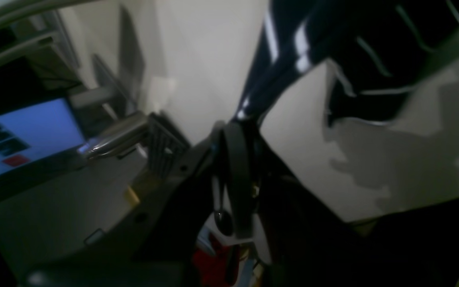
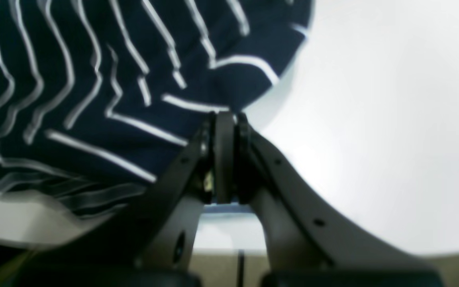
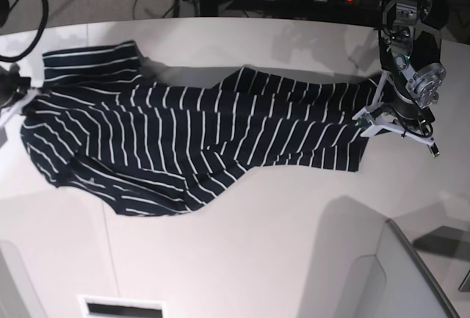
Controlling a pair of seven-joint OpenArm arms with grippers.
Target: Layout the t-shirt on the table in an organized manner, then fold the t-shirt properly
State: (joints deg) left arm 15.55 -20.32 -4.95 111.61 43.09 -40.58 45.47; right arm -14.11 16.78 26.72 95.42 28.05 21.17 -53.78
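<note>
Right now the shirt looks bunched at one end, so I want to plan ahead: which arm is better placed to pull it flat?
Probably the right gripper: it is shut on the t-shirt edge by the wrinkled, folded-over end. The left gripper holds the far, smoother end.

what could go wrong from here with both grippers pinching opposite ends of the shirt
1. The right gripper pinches only the very edge of the t-shirt, so the cloth could slip out under tension.
2. The middle is still bunched and wrinkled, so creases may get locked in on the table.
3. The left gripper holds a twisted strand, which may stay rolled.
</note>
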